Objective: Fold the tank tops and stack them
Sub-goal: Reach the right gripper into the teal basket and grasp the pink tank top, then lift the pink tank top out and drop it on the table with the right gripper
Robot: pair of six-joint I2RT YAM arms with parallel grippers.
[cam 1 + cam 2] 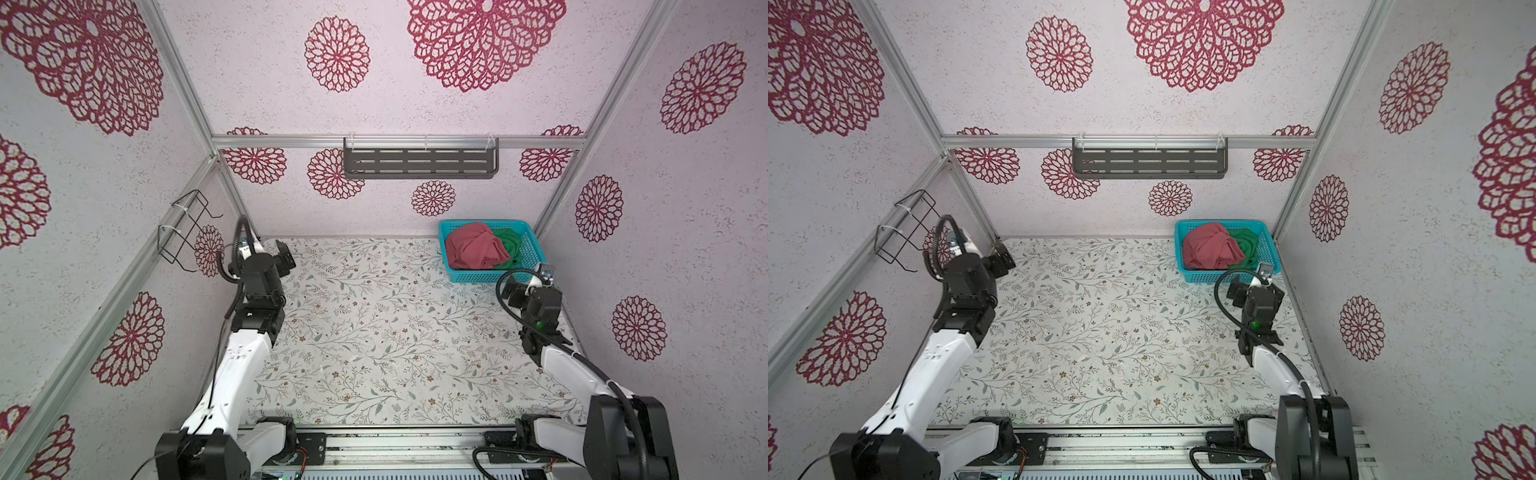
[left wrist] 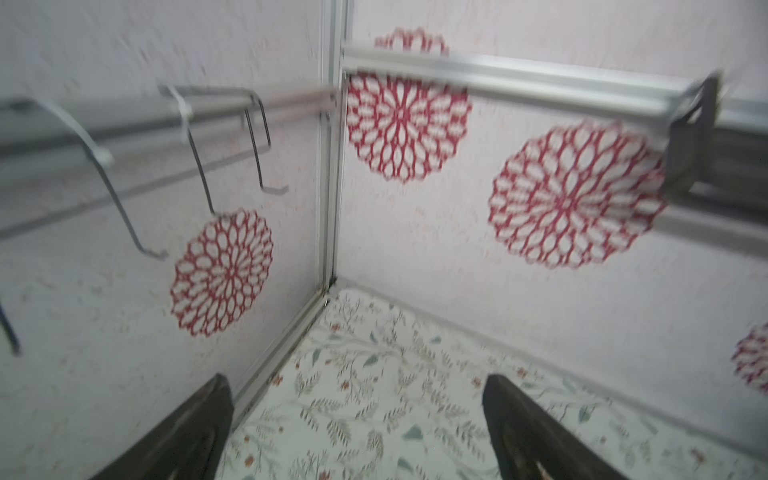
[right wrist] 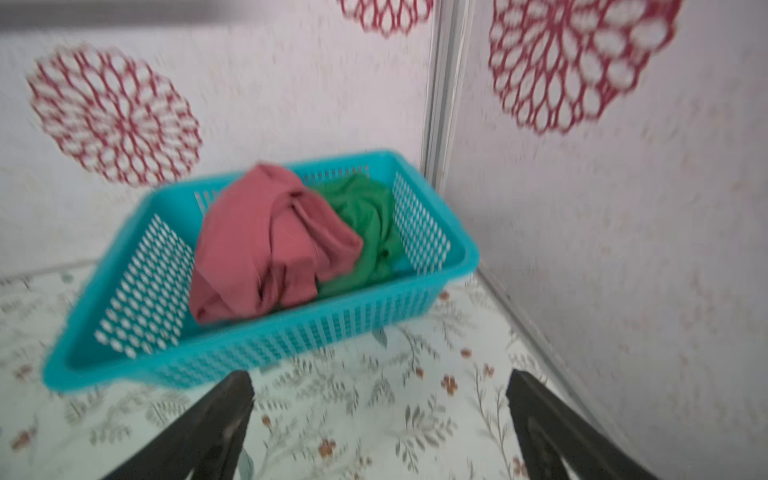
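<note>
Gaping wide: left hand point(image 2: 357, 386) empty | right hand point(image 3: 380, 376) spread, empty, near basket point(image 3: 291, 345) | pink tank top point(image 3: 257, 245), green tank top point(image 3: 365, 224) inside

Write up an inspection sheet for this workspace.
Surface: floral table; basket stands at its far right corner.
Job's things: pink tank top and green tank top crumpled in the basket, pink partly over green, unfolded.
Clutter: nothing seen.
Pincers: left pincer open, empty, facing the far left corner; right pincer open, empty, short of the basket.
Cables: black cable loops at the right wrist, clear of the cloth.
Surroundings: patterned walls; grey shelf on the back one; wire rack on the left one.
</note>
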